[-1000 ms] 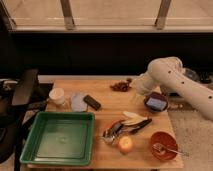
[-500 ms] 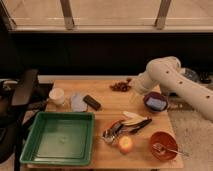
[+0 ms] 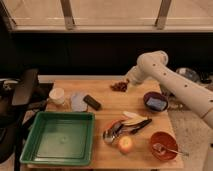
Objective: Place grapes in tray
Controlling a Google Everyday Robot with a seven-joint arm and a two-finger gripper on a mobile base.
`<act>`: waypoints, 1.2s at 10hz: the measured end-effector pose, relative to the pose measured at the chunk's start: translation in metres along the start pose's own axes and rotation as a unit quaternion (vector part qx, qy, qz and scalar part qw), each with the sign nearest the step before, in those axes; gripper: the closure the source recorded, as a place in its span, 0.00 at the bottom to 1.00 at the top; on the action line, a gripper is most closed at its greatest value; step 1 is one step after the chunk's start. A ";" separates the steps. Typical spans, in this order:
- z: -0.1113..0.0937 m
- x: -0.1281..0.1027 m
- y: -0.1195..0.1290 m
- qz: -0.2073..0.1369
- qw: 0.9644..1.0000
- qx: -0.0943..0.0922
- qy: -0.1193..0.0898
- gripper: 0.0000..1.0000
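Note:
The grapes point(image 3: 120, 86), a small dark reddish cluster, lie on the wooden table point(image 3: 107, 112) near its far edge. My gripper point(image 3: 128, 81) is at the end of the white arm, which reaches in from the right. It hangs just to the right of the grapes and well above them, open with nothing held. The green tray point(image 3: 30, 150) stands empty at the table's front left, well away from the gripper.
A white cup point(image 3: 56, 95), a bluish disc point(image 3: 77, 101) and a black block point(image 3: 91, 102) lie behind the tray. A purple bowl point(image 3: 156, 101), an orange bowl with a spoon point(image 3: 163, 145), an apple point(image 3: 125, 145) and a pile of utensils point(image 3: 125, 126) fill the right half. A black chair point(image 3: 25, 87) stands at the left.
The arm has shifted slightly to the left, bringing the gripper closer to the grapes. Nothing on the table has moved.

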 end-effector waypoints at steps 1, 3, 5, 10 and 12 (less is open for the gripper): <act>0.012 0.000 -0.005 -0.004 1.000 0.001 0.006 0.35; 0.032 -0.006 -0.015 -0.012 1.000 0.003 0.013 0.35; 0.044 -0.007 -0.020 -0.008 1.000 0.009 0.014 0.35; 0.065 -0.011 -0.033 -0.017 1.000 0.023 0.008 0.35; 0.064 -0.009 -0.032 -0.017 1.000 0.023 0.006 0.35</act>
